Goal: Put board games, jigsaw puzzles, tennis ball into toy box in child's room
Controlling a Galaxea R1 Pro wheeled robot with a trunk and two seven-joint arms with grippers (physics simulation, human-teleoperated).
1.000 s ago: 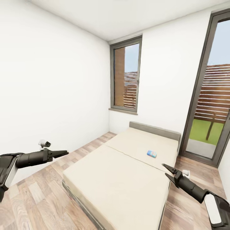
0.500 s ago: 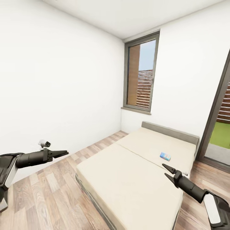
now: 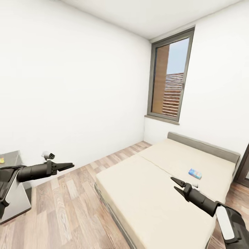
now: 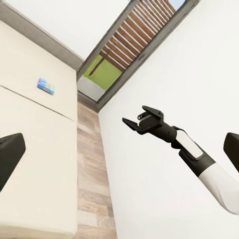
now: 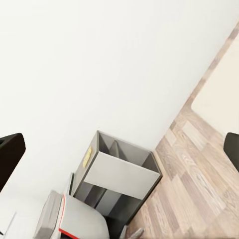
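The view has swung left since a second ago, so a grey table (image 3: 12, 193) now shows. One game (image 3: 195, 173) lies on the bed (image 3: 155, 193). The left end effector (image 3: 67, 166) and right end effector (image 3: 175, 184) are open, holding nothing.

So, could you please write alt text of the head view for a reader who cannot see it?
A beige bed fills the lower right of a white room, with a small blue board game lying near its headboard. The robot's left gripper and right gripper hang open and empty above the wood floor and bed. A grey table edges in at left.
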